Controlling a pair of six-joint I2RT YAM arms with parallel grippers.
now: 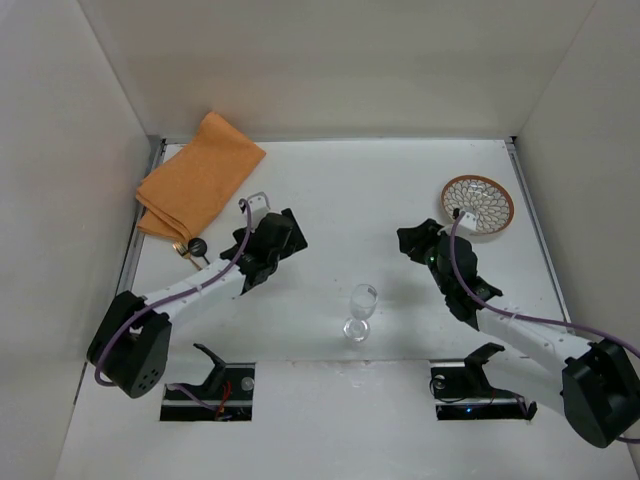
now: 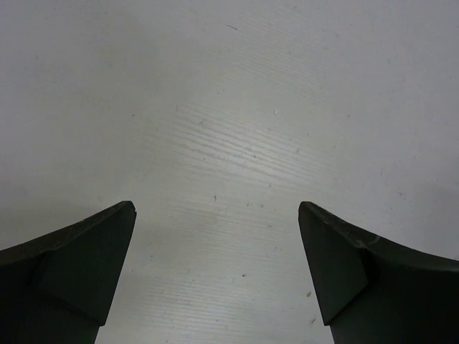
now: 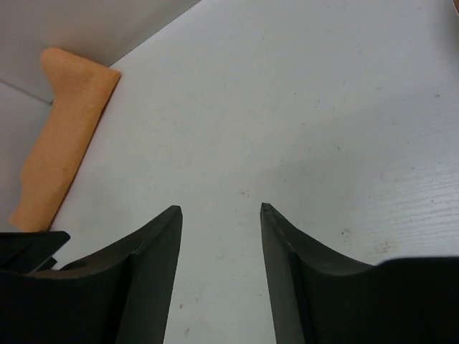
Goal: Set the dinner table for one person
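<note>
The dinner table (image 1: 350, 190) is a plain white surface. A clear wine glass (image 1: 361, 312) stands upright near its front middle. At the back right lies a patterned brown-and-white plate (image 1: 478, 204). An orange cloth (image 1: 198, 178) is folded at the back left, with a gold fork head and a dark spoon head (image 1: 192, 248) poking out beside it. My left gripper (image 1: 290, 228) hovers over bare table left of centre, open wide with nothing between its fingers (image 2: 86, 265). My right gripper (image 1: 412, 240) sits just left of the plate, open and empty, over bare table (image 3: 287, 129); the orange cloth (image 3: 64, 136) shows far off.
White walls (image 1: 70, 150) edge the table on the left, back and right. Two arm bases (image 1: 210, 385) are mounted at the near edge.
</note>
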